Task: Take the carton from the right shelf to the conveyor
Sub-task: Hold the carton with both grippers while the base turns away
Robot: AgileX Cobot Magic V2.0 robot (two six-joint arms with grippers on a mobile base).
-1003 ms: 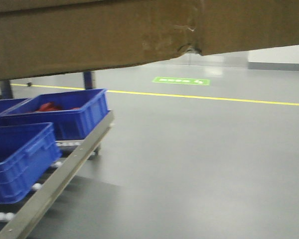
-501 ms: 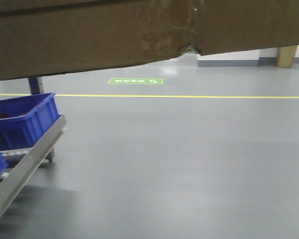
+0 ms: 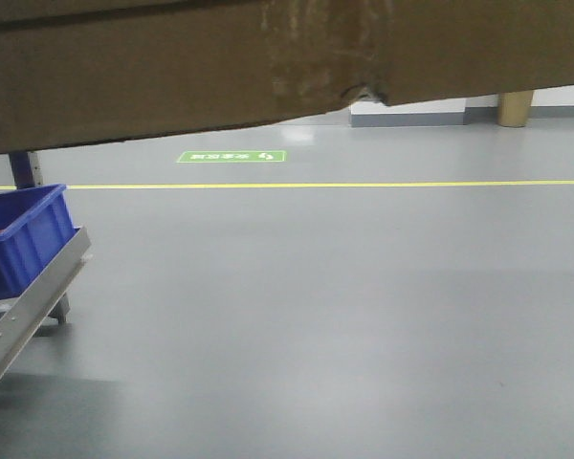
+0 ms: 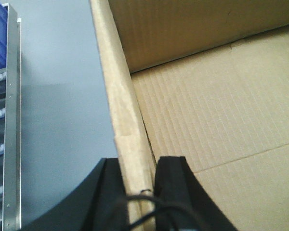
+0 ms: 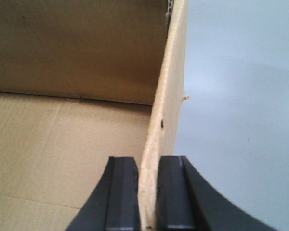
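The carton is held up in the air and fills the top of the front view, with clear tape and a small tear on its lower edge. My left gripper is shut on the carton's left wall, one finger outside, one inside. My right gripper is shut on the carton's right wall the same way. The carton's bare inside shows in both wrist views. The right shelf is at the lower left with its steel rail; it also shows in the left wrist view. The conveyor is out of view.
A blue bin sits on the shelf at the far left. Grey floor spreads ahead, crossed by a yellow line with a green floor sign behind it. A beige post stands at the far right.
The view has swung to the right: the shelf and blue bins have slid left, nearly out of frame, and the green sign has moved left. Both grippers keep their hold on the carton.
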